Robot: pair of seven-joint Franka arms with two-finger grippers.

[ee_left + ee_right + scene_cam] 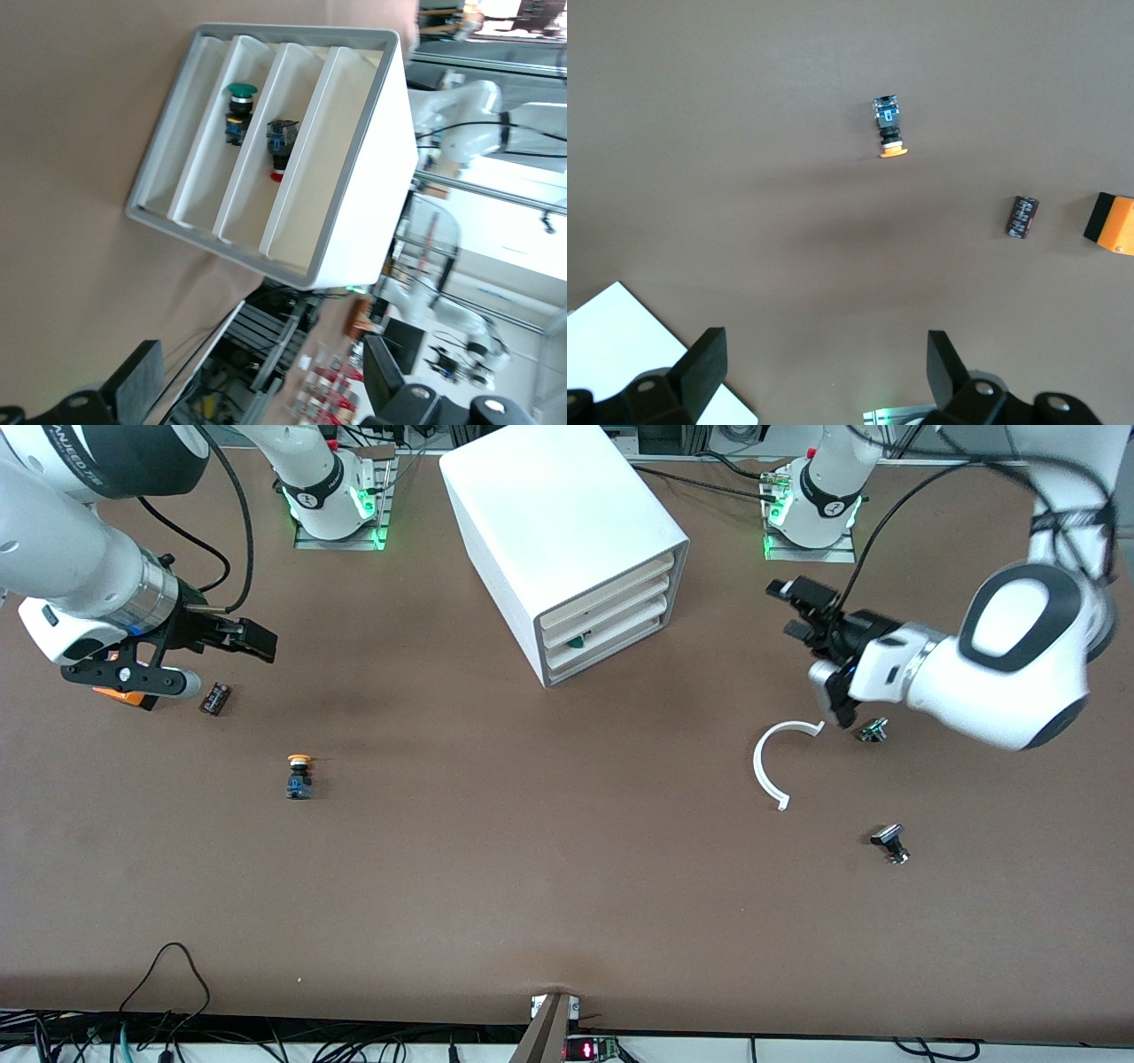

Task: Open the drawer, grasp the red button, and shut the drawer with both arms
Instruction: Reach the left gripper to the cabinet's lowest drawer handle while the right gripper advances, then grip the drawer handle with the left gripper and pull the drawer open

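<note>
While the drawer (252,150) sits shut in the cabinet (567,540) with the red button (280,146) inside, left end effector (802,611) and right end effector (252,640) hover spread over the table (532,850).

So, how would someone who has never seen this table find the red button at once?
Start at the white cabinet in the middle of the table and look into its open front. Two buttons lie inside, in neighbouring drawers. The red button is the one with a small red cap on a black and blue body; the other has a green cap.
</note>
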